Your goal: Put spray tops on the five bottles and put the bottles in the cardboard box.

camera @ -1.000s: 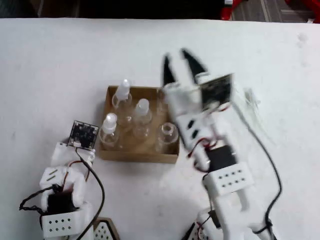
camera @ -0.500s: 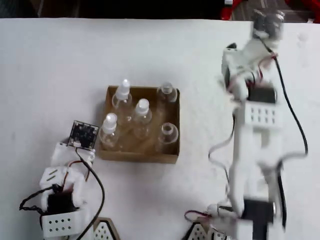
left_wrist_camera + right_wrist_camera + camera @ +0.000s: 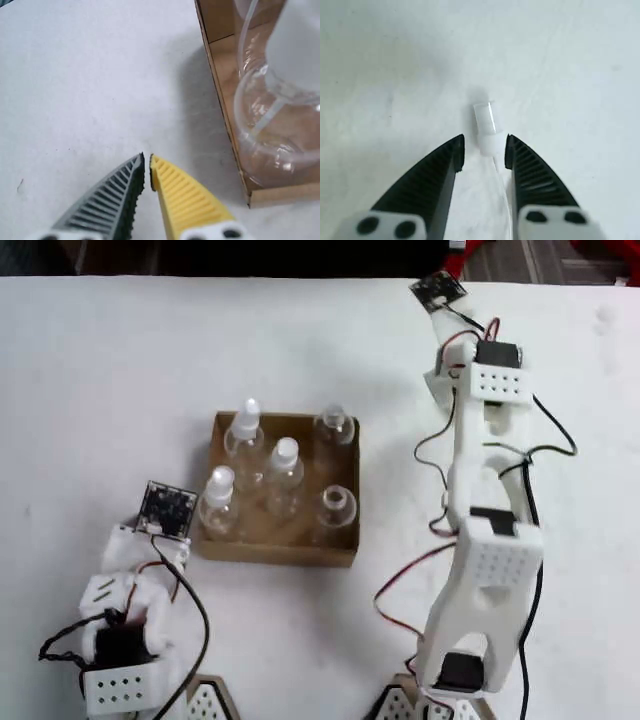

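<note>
The cardboard box [image 3: 285,543] sits mid-table with five clear bottles. Three carry white spray tops [image 3: 285,451]; the two on the right side [image 3: 337,504] stand with bare necks. My right arm [image 3: 480,380] is stretched toward the table's far right. Its black-fingered gripper [image 3: 484,145] is open, low over the table, and a loose white spray top [image 3: 487,125] lies between the fingertips with its thin tube trailing back. My left gripper [image 3: 147,165], one grey finger and one yellow, is shut on nothing just outside the box wall [image 3: 220,100], beside a bottle [image 3: 280,105].
My left arm [image 3: 130,600] rests at the near left, close to the box's left corner. White table [image 3: 120,360] spreads open to the far left and far right. A dark edge runs along the back of the table.
My right arm swung from above the box to the table's far right and stretched out, coming down around the loose spray top. The left arm and the bottles kept still.
</note>
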Controlling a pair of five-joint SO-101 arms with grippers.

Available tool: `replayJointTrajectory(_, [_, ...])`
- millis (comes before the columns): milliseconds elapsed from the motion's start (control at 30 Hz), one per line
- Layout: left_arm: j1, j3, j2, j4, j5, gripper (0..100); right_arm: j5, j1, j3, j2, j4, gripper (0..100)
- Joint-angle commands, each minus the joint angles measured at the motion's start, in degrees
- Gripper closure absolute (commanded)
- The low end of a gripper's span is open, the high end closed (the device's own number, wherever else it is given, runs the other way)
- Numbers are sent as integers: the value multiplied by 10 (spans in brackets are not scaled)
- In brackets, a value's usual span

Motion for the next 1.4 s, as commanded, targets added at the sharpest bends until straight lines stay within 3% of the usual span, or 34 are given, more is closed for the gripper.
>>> replayJointTrajectory(0, [7, -1, -3, 3, -6, 979, 12, 13, -149, 100, 43, 890])
replayJointTrajectory(267, [7, -1, -3, 3, -6, 979, 13, 27, -349, 286, 77, 890])
replayJointTrajectory(567, [7, -1, -3, 3, -6, 979, 29, 32, -473, 373, 134, 890])
replayJointTrajectory(767, [7, -1, -3, 3, -6, 979, 127, 26, -477, 381, 203, 890])
replayJointTrajectory(967, [7, -1, -3, 3, -6, 979, 130, 19, -478, 362, 243, 991])
replayJointTrajectory(1133, [7, -1, -3, 3, -6, 979, 131, 8, -476, 334, 318, 984])
replayJointTrajectory(1367, [7, -1, -3, 3, -6, 979, 127, 8, -477, 273, 319, 983])
